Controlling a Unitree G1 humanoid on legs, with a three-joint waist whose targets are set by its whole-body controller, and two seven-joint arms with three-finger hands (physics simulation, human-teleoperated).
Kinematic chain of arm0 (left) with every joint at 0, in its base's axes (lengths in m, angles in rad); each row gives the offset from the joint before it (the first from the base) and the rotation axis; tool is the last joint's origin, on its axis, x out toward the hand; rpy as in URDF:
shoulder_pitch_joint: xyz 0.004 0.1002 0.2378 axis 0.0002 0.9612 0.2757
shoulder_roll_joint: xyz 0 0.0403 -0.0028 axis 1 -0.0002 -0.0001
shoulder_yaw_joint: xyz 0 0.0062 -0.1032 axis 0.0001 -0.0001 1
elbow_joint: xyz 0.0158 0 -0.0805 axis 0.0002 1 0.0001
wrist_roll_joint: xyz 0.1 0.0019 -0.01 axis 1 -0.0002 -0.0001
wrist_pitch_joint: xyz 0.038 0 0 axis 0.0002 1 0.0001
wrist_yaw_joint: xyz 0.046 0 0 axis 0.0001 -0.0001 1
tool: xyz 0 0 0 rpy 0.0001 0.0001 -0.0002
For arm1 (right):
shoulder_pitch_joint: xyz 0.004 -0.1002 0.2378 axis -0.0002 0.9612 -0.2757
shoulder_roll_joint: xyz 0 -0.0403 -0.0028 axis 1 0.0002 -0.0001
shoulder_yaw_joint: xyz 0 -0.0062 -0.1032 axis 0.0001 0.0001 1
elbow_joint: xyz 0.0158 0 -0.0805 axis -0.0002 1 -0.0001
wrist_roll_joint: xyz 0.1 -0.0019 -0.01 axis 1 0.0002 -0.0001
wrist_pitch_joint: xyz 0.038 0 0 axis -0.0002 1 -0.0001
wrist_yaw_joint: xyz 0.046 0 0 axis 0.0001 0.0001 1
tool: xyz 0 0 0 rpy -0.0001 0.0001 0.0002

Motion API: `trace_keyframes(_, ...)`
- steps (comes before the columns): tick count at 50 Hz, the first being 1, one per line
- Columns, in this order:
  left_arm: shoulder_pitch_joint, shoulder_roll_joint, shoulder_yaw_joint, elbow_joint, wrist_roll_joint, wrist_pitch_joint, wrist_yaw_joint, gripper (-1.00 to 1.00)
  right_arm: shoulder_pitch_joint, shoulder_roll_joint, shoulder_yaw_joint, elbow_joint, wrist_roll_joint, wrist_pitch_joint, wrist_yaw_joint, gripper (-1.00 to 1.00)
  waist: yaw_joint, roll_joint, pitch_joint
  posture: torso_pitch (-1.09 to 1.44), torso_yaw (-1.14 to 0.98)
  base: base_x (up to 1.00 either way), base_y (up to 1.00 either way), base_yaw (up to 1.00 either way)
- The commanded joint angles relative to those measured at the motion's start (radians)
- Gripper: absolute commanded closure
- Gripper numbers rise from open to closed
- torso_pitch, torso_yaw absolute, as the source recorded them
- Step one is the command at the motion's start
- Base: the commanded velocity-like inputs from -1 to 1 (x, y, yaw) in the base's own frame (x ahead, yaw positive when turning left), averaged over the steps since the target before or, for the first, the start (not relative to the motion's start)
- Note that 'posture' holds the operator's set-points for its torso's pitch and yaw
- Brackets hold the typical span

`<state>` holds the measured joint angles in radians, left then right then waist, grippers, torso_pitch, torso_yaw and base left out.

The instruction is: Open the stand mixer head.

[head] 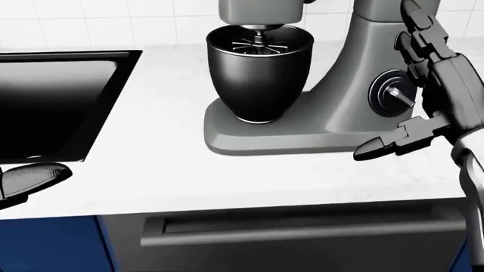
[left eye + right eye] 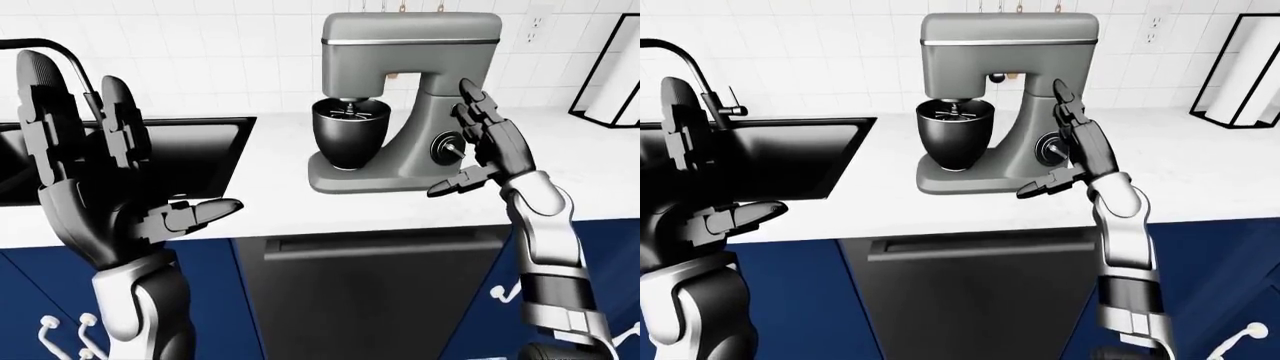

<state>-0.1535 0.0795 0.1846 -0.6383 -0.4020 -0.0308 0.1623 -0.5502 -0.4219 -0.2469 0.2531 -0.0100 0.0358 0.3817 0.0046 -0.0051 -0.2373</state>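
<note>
Approach step: right robot hand (image 2: 485, 146) spread wide beside the mixer (image 2: 405, 105) neck; next it must reach up and lift the head (image 2: 412, 39)

Both arms raised — left hand (image 2: 105, 191) and right hand (image 2: 487, 146) open, fingers spread.

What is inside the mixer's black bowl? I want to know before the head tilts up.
Inside the black bowl a beater attachment hangs from the closed mixer head. The bowl's bottom and any contents are hidden by its dark wall.
</note>
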Motion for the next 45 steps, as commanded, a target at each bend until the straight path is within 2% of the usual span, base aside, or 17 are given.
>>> trace_keyframes(1,-0.022,0.006,0.002,-0.024,0.0,-0.014,-0.005,-0.98,-0.038,-0.016,-0.011,-0.026,0.005,-0.031,-0.008,-1.0,0.0,-0.003,-0.009,-0.3,0.0,0.0,0.0,0.0)
trace_keyframes(45,-0.029,0.01,0.004,-0.022,0.0,-0.012,-0.001,-0.97,-0.076,-0.02,0.004,0.117,-0.006,-0.12,-0.02,-1.0,0.001,-0.002,-0.009,-0.3,0.0,0.0,0.0,0.0)
